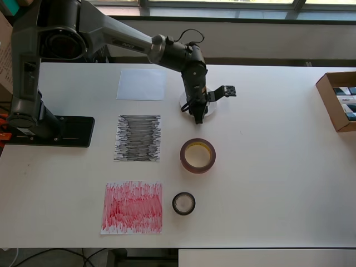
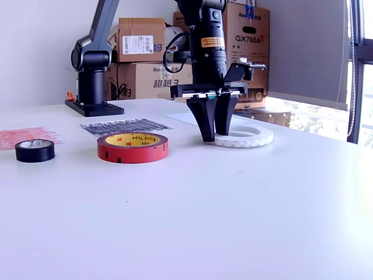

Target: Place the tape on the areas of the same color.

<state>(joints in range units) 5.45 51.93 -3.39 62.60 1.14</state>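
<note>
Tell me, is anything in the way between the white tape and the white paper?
Nothing visible is. In the overhead view the white tape lies to the right of the white paper, with only bare table between them. The gripper is already down at the tape's rim. The red tape and black tape sit lower, off that path.

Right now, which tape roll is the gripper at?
The white roll: the gripper stands at its rim. The red roll and black roll lie apart, untouched.
</note>
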